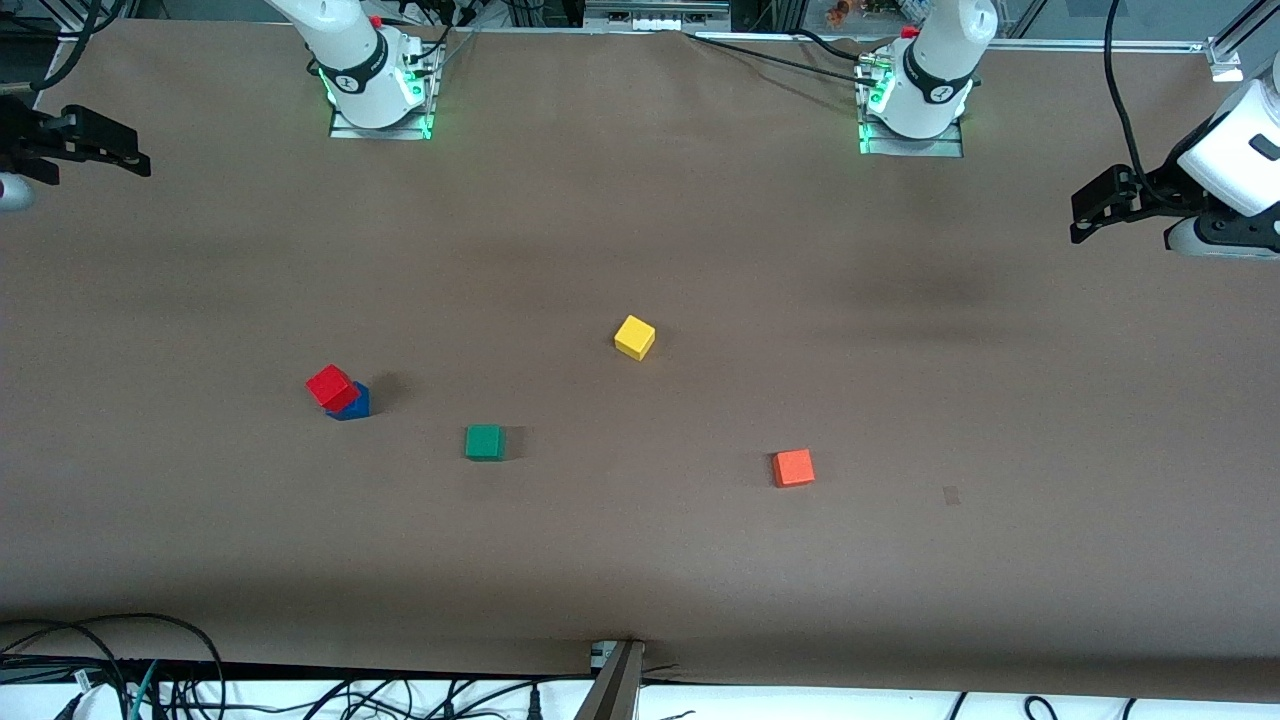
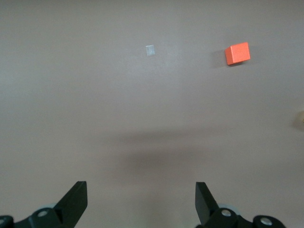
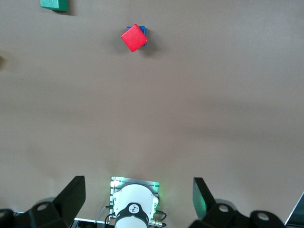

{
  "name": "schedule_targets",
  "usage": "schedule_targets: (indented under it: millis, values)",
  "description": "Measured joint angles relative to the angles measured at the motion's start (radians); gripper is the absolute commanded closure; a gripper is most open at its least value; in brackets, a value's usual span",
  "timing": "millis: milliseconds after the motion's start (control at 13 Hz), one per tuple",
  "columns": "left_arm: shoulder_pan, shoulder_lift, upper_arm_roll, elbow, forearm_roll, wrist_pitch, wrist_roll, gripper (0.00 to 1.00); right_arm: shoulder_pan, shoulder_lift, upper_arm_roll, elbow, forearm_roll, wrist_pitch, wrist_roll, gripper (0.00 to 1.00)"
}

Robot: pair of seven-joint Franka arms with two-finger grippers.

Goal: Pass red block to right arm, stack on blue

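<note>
Red block on blue, twisted, overhanging, toward right arm's end of surface. Left tool and right tool wide open, empty, parked at surface's ends. Risk: skewed stack toppling under any bump.

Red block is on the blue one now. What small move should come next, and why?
Probably none: the red block already sits on the blue, and the right gripper and left gripper hang open at the table's ends. Keeping both arms parked seems best.
</note>
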Motion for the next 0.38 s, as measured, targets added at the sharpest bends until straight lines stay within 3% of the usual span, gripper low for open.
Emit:
schedule_targets:
  millis: [383]
  values:
    - [0.0, 0.0, 0.0, 0.0, 0.0, 0.0, 0.0, 0.0, 0.0, 0.01, 0.001, 0.008, 0.0, 0.0, 0.0, 0.0]
